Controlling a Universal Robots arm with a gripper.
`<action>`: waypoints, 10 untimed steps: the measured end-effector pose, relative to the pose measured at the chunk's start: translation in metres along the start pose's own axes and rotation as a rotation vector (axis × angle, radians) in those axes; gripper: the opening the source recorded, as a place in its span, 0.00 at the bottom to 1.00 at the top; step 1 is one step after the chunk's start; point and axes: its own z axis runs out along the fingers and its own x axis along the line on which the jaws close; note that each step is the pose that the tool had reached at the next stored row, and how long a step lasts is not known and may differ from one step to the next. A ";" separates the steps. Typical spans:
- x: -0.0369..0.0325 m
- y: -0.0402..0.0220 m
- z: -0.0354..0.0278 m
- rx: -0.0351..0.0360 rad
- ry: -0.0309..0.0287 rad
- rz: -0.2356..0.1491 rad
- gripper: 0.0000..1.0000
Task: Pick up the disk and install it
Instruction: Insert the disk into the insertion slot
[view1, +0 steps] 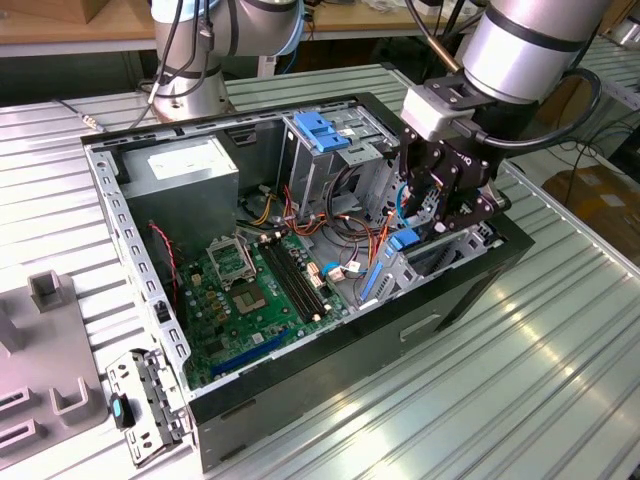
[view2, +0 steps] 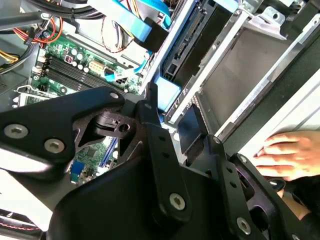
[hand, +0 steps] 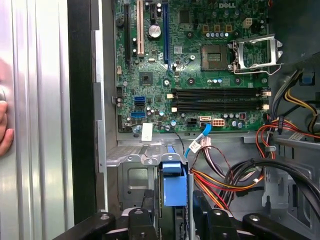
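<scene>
- Underneath, a ribbed metal table carries everything and spans the exterior view
- Open computer case lies on its side at the centre of that view, inside facing up
- Robot arm comes in from one o'clock and reaches down to the case's three o'clock end
- Green motherboard covers the case floor toward seven o'clock, with a large grey box bearing a white sticker at its eleven o'clock
- Tall metal cage with a blue plastic top stands upright at twelve o'clock of the board
- Grey fixture block sits on the table at nine o'clock, outside the case
- Gripper hangs at the grey drive bay; its fingers are part open, astride the two flat faces of the disk, not yet pressing on them
- Disk stands on edge between them in the bay, blue rail uppermost, just at three o'clock of the motherboard
- Orange, red and yellow wires run just beside the disk in the first wrist view
- A person's hand rests outside the case wall, near the gripper
</scene>
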 end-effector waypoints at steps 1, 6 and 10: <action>0.0000 0.0000 0.0000 0.0000 0.0000 0.000 0.43; 0.0002 0.0000 0.0002 0.0000 0.0000 0.000 0.18; 0.0004 0.0000 0.0003 0.0000 0.0000 0.000 0.11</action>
